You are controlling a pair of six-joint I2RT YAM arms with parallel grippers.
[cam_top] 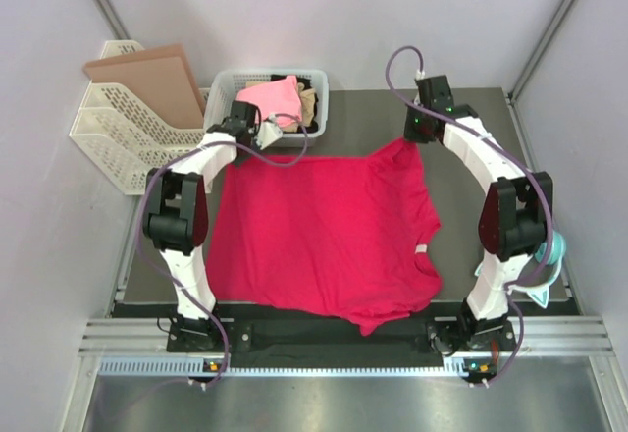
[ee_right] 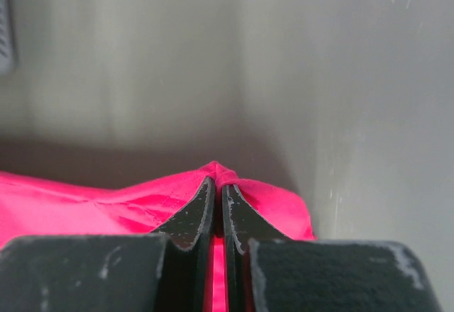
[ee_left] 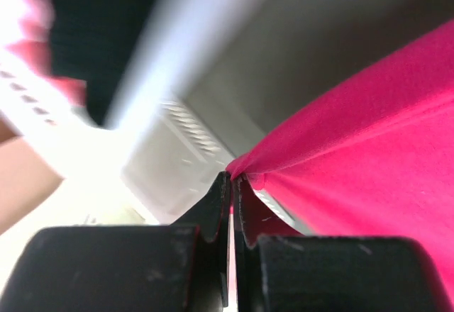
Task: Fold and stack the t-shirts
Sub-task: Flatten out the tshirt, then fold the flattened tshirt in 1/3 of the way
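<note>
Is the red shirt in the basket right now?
No, the red shirt lies spread out on the table, outside the basket.

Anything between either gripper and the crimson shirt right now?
Nothing visible: the left gripper and right gripper are each shut on a far corner of the crimson shirt, the left one beside the white basket.

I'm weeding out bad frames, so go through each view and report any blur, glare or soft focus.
Top external view: evenly lit and sharp, the crimson t-shirt crisp, only soft shadows. Left wrist view: background streaked with blur, white glare blown out at left, the left claw and pinched cloth fairly sharp. Right wrist view: grey backdrop soft and streaky, the right claw sharp.
</note>
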